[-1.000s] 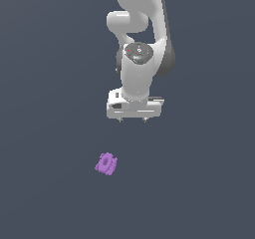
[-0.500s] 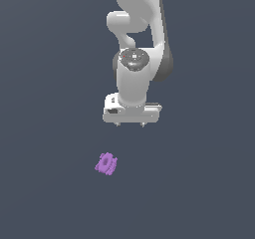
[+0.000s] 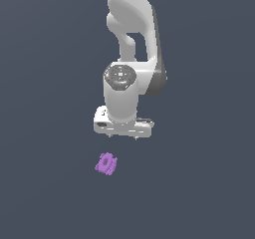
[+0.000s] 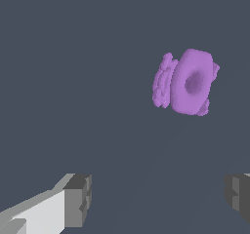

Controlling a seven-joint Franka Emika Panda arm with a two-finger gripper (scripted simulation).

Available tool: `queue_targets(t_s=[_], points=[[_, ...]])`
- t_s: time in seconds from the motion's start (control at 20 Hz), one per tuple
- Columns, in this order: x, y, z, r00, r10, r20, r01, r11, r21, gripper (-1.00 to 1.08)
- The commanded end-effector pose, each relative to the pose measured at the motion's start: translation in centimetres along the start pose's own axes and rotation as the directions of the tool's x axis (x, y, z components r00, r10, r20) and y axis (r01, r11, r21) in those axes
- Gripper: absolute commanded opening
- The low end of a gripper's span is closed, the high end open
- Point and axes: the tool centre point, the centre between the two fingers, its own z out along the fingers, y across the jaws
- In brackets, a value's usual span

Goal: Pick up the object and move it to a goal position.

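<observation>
While my gripper (image 3: 124, 135) hung over the dark grey floor (image 3: 45, 183), its two fingers (image 4: 78, 199) were spread wide apart with nothing between them. The little purple gear (image 3: 106, 164) sat on the floor by itself, below my gripper and a bit toward the exterior view's left, not touching anything. From the wrist camera I could see the gear (image 4: 188, 83) was knobbly round the edge with a hole through its middle, lying clear of both fingertips.

A plain dark grey-blue surface (image 3: 45, 193) carries one thing: the small purple gear-like object (image 3: 106, 164), lying near the middle.
</observation>
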Motion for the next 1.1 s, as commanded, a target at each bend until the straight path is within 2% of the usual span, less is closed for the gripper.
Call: queue_targets(t_s=[0.0, 0.5, 1.05], points=[[1.4, 0.9, 0.7, 0.999, 0.035, -0.001, -0.035, 0.999, 0.002, 1.0], [5.9, 4.2, 3.6, 0.987, 0.158, -0.004, -0.158, 0.987, 0.008, 1.0], [7.9, 6.2, 5.4, 0.975, 0.222, -0.006, -0.222, 0.975, 0.01, 1.0]])
